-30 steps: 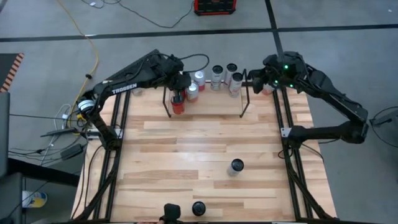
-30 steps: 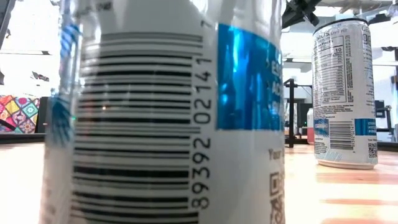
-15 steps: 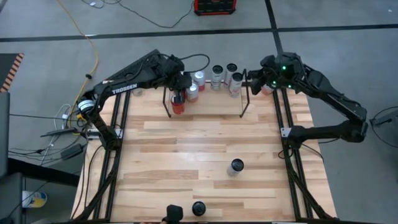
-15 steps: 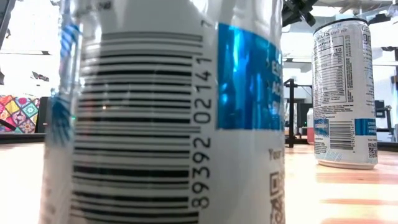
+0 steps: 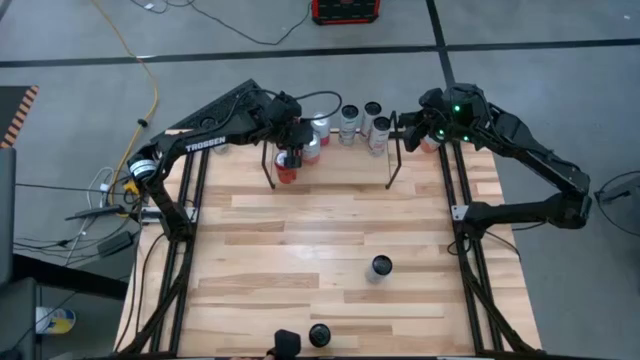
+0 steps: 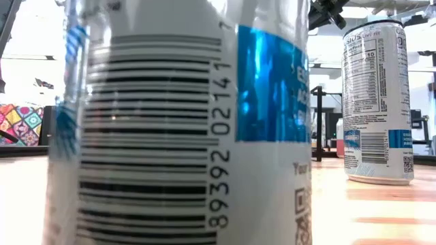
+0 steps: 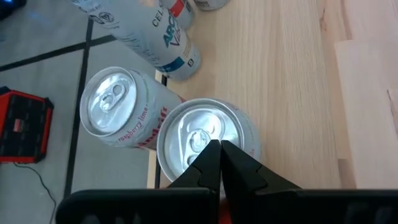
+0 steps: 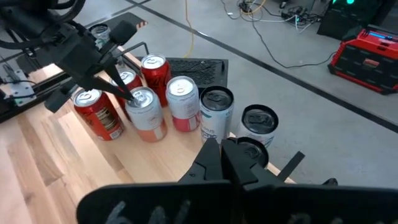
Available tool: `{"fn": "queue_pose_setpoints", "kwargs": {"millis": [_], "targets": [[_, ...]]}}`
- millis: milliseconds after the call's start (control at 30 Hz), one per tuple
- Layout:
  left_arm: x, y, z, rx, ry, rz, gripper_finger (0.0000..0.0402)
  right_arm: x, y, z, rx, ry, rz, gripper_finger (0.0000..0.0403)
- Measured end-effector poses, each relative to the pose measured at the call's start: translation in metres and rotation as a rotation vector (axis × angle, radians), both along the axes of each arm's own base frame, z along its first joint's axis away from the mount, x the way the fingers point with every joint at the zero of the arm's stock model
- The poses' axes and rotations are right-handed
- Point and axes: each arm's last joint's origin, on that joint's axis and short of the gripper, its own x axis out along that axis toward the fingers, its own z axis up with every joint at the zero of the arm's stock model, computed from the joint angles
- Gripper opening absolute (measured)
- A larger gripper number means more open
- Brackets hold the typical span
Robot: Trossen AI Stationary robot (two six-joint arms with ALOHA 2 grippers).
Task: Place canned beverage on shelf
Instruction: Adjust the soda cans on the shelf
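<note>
The tabletop (image 5: pixel 320 240) carries the shelf (image 5: pixel 330 165) at its far edge, with cans clustered around its far side. The left arm reaches there, its left gripper (image 7: pixel 219 149) with fingers pressed together, tips on the lid of a pink-labelled can (image 7: pixel 205 134). The right gripper (image 8: pixel 221 149) hangs by the shelf's right end, fingers together too. Only the low view shows a barcoded can (image 6: pixel 184 122) close up; a second white can (image 5: pixel 380 267) stands mid-table.

A near can (image 6: pixel 180 122) fills most of the low view, cut off top and bottom, hiding the shelf. Far cans' labels in the high view are too small to read.
</note>
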Motion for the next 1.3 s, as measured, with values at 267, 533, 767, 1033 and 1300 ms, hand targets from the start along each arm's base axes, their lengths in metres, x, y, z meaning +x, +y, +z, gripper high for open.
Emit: {"fn": "queue_pose_setpoints", "kwargs": {"millis": [267, 533, 767, 1033, 1300], "targets": [[0.003, -0.001, 0.002, 0.005, -0.034, -0.028, 0.0000, 0.000, 0.000, 0.000, -0.005, 0.003, 0.003, 0.0000], [0.007, -0.002, -0.003, 0.063, 0.017, 0.013, 0.0000, 0.000, 0.000, 0.000, -0.007, 0.005, 0.004, 0.0000], [0.005, -0.003, 0.005, 0.114, 0.006, 0.034, 0.0000, 0.000, 0.000, 0.000, -0.008, 0.006, 0.005, 0.0000], [0.002, 0.001, 0.004, 0.151, 0.049, 0.102, 0.0000, 0.000, 0.000, 0.000, -0.017, 0.015, 0.012, 0.0000], [-0.004, 0.005, 0.002, 0.136, 0.080, 0.133, 0.0000, 0.000, 0.000, 0.000, -0.021, 0.018, 0.014, 0.0000]]}}
